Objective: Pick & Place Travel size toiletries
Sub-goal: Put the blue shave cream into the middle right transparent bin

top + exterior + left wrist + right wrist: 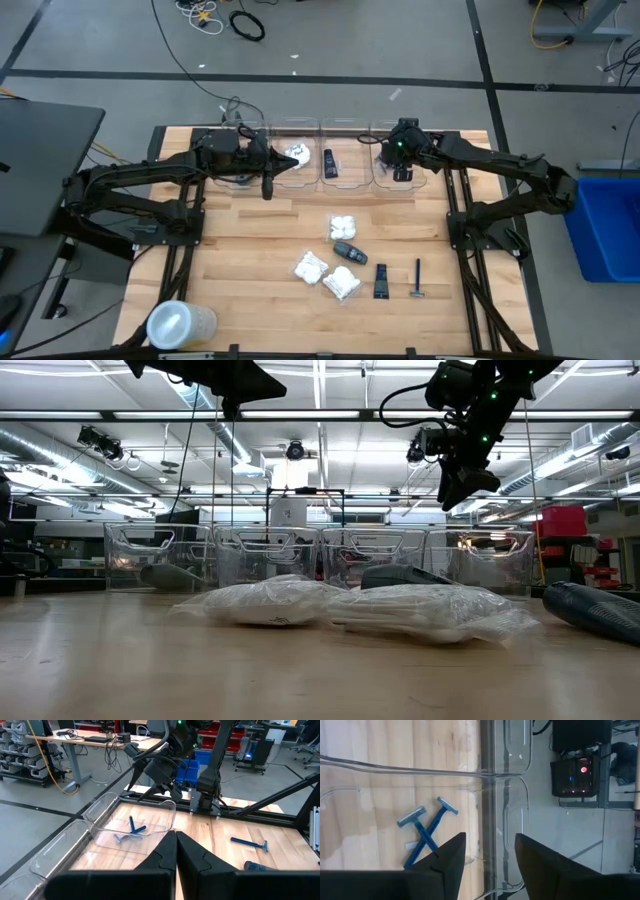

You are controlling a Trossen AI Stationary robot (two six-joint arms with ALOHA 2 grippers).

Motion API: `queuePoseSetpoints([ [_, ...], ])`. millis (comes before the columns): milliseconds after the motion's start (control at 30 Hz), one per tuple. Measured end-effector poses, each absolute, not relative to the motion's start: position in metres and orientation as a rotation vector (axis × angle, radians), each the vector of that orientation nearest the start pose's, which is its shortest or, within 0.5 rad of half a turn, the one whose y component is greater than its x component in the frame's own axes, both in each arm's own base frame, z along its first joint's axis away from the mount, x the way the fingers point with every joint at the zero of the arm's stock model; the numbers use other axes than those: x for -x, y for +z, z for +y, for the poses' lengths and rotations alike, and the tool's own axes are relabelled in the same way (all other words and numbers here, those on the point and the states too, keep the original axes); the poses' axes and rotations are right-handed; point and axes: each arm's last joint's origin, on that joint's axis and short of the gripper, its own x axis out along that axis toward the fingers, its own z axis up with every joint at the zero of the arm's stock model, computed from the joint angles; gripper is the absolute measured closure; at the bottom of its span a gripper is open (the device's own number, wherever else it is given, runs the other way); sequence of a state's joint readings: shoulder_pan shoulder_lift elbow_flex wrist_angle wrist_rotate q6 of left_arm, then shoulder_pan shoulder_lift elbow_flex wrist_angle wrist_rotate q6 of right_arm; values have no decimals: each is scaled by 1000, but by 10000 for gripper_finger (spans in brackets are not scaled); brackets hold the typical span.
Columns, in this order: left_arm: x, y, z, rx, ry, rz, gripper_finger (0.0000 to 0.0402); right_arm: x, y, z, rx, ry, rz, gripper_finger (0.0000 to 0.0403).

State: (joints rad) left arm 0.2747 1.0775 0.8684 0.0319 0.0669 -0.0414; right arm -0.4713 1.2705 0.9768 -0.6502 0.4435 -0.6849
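Note:
Two blue razors (427, 832) lie crossed on the floor of the rightmost clear bin (400, 170). My right gripper (490, 855) hangs open above that bin's far wall with nothing between its fingers. On the table lie three white packets (311, 266), (341, 284), (343, 225), a dark grey oval case (349, 252), a black tube (381, 280) and another blue razor (417, 278). Two middle bins hold a white packet (297, 153) and a black tube (330, 163). My left gripper (267, 188) is shut and empty, held in the air in front of the left bins.
Several clear bins (270, 555) stand in a row along the table's far edge. A large translucent round container (180, 325) lies at the near left corner. Bare wood lies between the bins and the loose items.

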Motion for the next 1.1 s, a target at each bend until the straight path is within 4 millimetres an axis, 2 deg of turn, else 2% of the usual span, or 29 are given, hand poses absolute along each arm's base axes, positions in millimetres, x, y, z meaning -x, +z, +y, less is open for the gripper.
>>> queuePoseSetpoints([
  [233, -234, 327, 64, 71, 211, 170, 392, -220, 266, -119, 554, -401, 1179, 253],
  [567, -234, 327, 64, 68, 211, 169, 391, -236, 269, -100, 369, -243, 967, 312],
  [867, -234, 327, 64, 68, 211, 169, 394, -245, 271, -85, 366, -206, 910, 327],
  [1100, -234, 327, 64, 68, 210, 169, 396, -250, 271, -67, 322, -172, 885, 337],
])
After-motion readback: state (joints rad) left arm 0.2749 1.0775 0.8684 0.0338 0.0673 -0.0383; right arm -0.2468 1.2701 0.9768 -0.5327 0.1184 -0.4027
